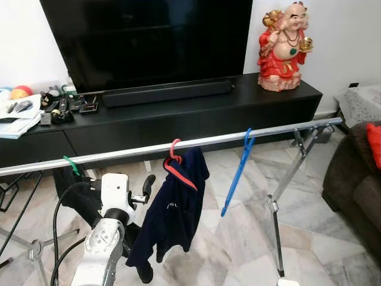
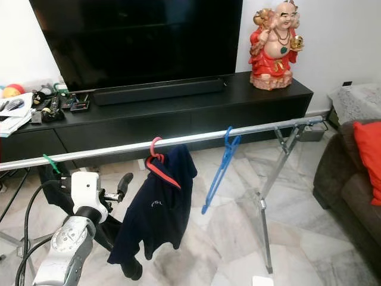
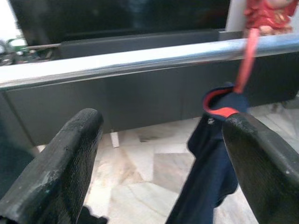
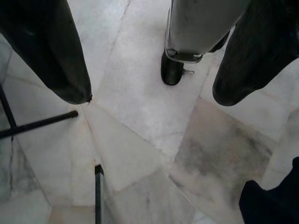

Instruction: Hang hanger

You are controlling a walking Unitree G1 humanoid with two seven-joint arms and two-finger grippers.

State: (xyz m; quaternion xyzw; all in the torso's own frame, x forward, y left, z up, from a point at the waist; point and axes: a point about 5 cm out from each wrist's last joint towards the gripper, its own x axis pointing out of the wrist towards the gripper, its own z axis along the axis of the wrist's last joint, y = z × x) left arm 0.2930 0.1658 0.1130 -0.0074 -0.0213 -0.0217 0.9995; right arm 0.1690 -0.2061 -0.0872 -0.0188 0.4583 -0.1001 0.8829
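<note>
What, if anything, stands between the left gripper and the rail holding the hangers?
Nothing visible does. The left gripper, fingers open, faces the rail across open air; the red hanger with its navy garment hangs off to one side.

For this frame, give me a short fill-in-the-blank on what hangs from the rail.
1. The dark navy garment hangs on a ____ plastic hanger.
2. The bare hanger on the silver metal rail is ____.
3. The left end effector, near the rail, is ____.
4. The red laughing figurine stands on the black ____.

Answers: red; blue; open; cabinet
</note>
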